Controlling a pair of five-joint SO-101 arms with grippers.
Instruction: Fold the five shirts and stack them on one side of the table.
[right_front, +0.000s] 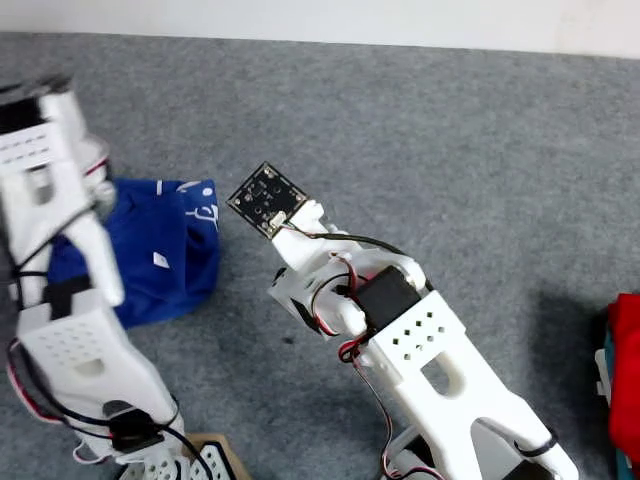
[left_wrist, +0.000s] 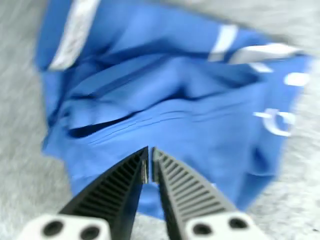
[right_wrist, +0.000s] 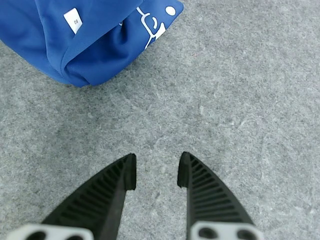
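So the blue shirt (right_front: 170, 250) is sitting bunched up, kinda half-folded, over on the left side of the grey table (right_front: 450, 150), with a little white tag (right_wrist: 73, 19) showing on top. The left claw (left_wrist: 149, 152) is hanging right over the shirt with its fingers pretty much pinched together, just a sliver of gap, and it's not gripping any fabric as far as I can see. The right claw (right_wrist: 156, 170) is hovering over bare table near the shirt's corner, fingers spread apart, holding nothing. Some red cloth (right_front: 625, 370) is peeking in at the far right edge, well apart from the blue one.
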